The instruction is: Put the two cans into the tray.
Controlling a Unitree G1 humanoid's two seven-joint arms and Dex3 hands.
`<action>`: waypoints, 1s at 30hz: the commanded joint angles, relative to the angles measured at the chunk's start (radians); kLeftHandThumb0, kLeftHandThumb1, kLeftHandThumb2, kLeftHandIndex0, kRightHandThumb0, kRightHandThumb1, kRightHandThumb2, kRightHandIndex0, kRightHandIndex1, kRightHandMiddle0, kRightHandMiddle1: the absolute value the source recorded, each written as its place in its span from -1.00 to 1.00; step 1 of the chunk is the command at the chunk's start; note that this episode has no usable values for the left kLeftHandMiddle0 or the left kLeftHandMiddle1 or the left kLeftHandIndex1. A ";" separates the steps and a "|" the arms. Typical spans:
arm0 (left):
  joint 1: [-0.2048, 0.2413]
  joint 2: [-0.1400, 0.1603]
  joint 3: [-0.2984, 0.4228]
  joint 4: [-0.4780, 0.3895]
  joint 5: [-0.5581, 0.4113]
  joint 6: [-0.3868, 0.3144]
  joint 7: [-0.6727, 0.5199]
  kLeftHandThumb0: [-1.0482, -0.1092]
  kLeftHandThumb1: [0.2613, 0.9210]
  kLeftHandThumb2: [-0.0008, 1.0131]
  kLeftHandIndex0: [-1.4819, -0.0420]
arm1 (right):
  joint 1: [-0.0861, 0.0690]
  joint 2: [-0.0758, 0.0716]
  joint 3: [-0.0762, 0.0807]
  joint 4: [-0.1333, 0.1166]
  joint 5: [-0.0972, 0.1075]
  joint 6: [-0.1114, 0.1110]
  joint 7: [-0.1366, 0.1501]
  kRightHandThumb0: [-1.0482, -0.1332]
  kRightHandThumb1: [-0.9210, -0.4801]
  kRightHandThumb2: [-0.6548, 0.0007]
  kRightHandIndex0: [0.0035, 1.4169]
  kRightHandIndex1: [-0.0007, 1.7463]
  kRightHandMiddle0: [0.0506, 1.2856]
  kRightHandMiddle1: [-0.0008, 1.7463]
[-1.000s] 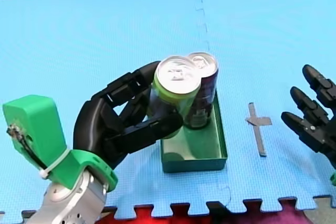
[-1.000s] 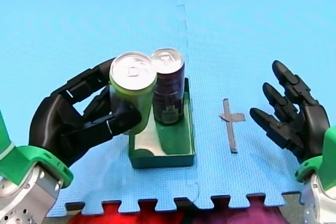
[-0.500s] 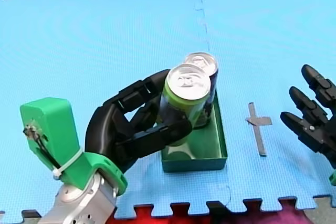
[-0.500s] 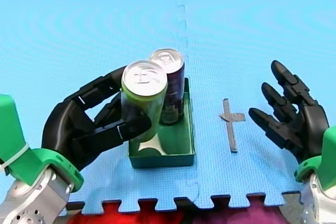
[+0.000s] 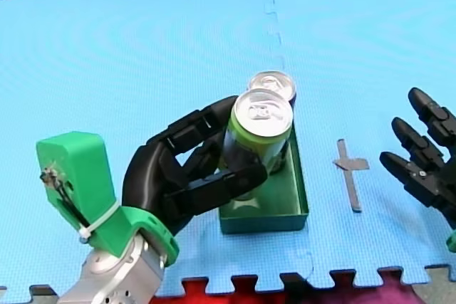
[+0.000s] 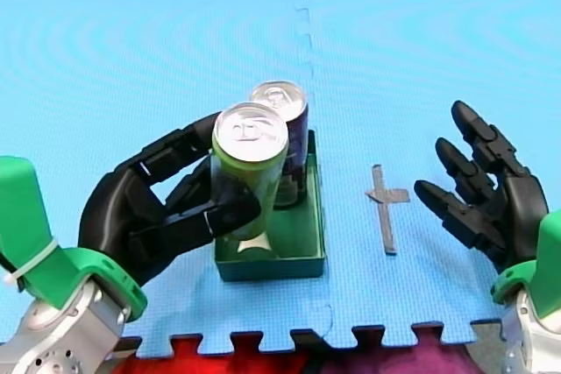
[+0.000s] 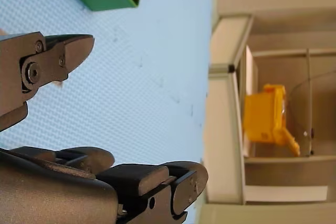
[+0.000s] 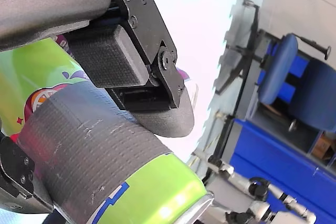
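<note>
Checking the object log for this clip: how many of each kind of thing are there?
Cans: 2, green can in left hand, dark can in tray.
Tray: 1.
Tape mark: 1.
Hands: 2, right hand empty at right.
Total: 6.

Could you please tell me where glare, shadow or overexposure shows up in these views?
First head view: the lid of the green can glints in the grasp of the left hand, and the tray floor beneath is shadowed; the right hand, at the right side of the mat, is evenly lit. Second wrist view: the mat behind the can is blown out almost white.
</note>
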 commanded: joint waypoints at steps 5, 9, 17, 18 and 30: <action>-0.008 -0.001 0.001 0.001 -0.004 0.000 -0.009 0.35 0.67 -1.00 -0.74 | 0.006 0.000 0.003 -0.010 -0.001 -0.003 -0.006 -0.70 -0.99 1.00 -0.45 -1.00 -0.50 -1.00; -0.009 -0.004 -0.004 0.000 0.002 0.003 -0.003 0.35 0.67 -1.00 -0.75 | 0.007 0.000 0.003 -0.012 -0.001 -0.003 -0.008 -0.70 -0.99 0.99 -0.45 -1.00 -0.50 -1.00; -0.010 -0.007 -0.007 0.010 0.008 0.000 -0.009 0.36 0.67 -1.00 -0.75 | 0.007 -0.001 0.005 -0.016 -0.001 -0.001 -0.012 -0.70 -1.00 0.99 -0.45 -1.00 -0.50 -1.00; -0.010 -0.007 -0.008 0.012 0.009 -0.001 -0.010 0.36 0.67 -1.00 -0.75 | 0.007 -0.001 0.006 -0.017 -0.001 0.000 -0.012 -0.70 -1.00 0.99 -0.45 -1.00 -0.50 -1.00; -0.013 -0.003 -0.018 0.037 0.020 -0.001 -0.027 0.36 0.69 -0.99 -0.74 | 0.007 -0.003 0.009 -0.018 -0.003 0.000 -0.017 -0.71 -1.00 0.97 -0.46 -1.00 -0.51 -1.00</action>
